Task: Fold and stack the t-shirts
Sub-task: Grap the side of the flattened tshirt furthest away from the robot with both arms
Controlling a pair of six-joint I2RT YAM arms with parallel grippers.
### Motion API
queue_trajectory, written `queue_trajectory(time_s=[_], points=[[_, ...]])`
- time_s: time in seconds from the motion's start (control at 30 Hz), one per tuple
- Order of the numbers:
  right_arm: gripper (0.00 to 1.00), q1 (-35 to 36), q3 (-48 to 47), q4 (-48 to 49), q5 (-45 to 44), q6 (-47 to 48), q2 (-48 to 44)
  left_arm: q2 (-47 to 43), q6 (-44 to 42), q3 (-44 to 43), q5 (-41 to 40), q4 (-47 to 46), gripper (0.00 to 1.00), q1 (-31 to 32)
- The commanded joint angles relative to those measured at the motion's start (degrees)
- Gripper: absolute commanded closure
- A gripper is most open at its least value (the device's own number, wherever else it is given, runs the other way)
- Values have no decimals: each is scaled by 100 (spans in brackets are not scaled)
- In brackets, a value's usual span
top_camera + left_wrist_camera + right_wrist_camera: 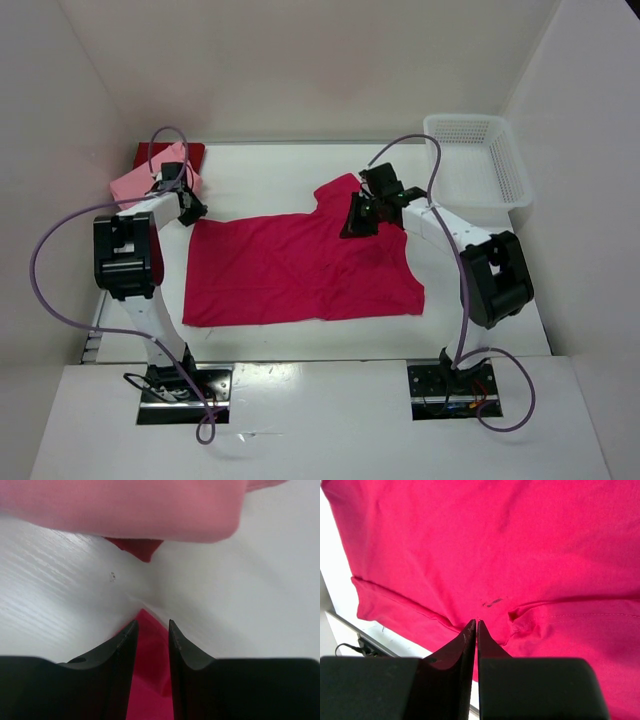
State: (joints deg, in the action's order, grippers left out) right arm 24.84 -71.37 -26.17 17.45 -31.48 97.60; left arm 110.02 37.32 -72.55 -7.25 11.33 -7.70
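Note:
The magenta-crimson t-shirt point(290, 270) lies spread flat mid-table, collar toward the right. My left gripper point(190, 212) is at its far left corner. In the left wrist view the narrow jaws point(151, 625) are part open around that corner of the shirt point(150, 655). My right gripper point(355, 228) is at the shirt's far right part near the collar. In the right wrist view point(477, 622) it is shut above the shirt point(495, 540). The folded light pink t-shirt point(135, 185) point(125, 505) lies on the dark red t-shirt point(195, 152) point(140, 547) at the back left.
A white mesh basket point(475, 120) stands at the back right corner. White walls enclose the table on the left, back and right. The pink and dark red stack lies just beyond my left gripper.

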Motion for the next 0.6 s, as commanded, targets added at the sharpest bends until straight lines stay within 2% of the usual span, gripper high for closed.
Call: queue_trajectory(time_s=[0.0, 0.27, 0.37, 0.5, 0.53, 0.57], points=[[93, -32, -385, 174, 92, 143, 127, 326, -278, -302, -382, -105, 62, -29], [89, -146, -561, 174, 144, 195, 303, 380, -524, -294, -541, -158, 62, -29], [82, -339, -728, 174, 144, 195, 426, 450, -577, -189, -488, -158, 74, -29], [74, -690, -1237, 236, 92, 300, 847, 337, -577, -22, -340, -324, 77, -29], [69, -830, -1508, 236, 39, 301, 961, 336, -577, -22, -278, -325, 77, -29], [67, -884, -1642, 236, -31, 301, 1197, 275, -577, -22, -277, -325, 81, -29]])
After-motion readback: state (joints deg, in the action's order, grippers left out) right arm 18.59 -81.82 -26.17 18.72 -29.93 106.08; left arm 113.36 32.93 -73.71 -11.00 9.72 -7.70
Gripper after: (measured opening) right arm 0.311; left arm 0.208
